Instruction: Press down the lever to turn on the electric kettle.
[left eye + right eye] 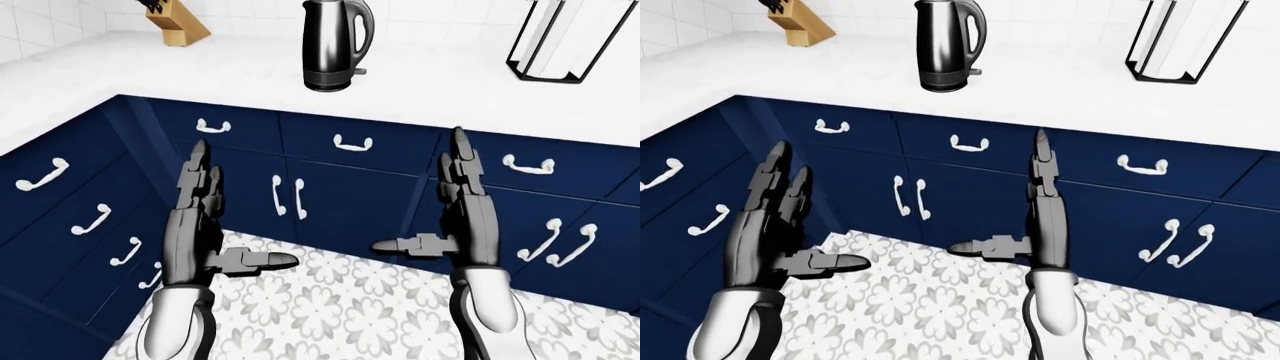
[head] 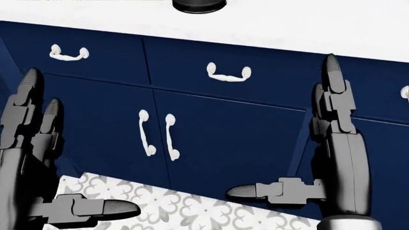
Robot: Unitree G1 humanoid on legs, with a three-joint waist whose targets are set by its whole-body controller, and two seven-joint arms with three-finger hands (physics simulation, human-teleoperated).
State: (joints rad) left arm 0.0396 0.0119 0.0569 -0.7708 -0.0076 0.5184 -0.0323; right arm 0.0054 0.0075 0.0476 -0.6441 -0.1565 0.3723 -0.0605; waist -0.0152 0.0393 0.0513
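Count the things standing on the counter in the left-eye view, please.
3. A knife block at top left, the kettle at top centre, and a paper towel holder at top right, cut off by the frame. More may stand outside the view.

Both hands are dark grey, nearly black, with a dull metallic sheen. The left hand (image 1: pixel 195 225) and right hand (image 1: pixel 465 217) each carry three fingers (image 1: pixel 457 161) built of blocky, stepped segments ending in rounded, bullet-shaped tips. The palms are long, smooth slabs. Below each wrist the forearm (image 1: pixel 175 322) turns to glossy white, rounded casing. No cables or markings show.
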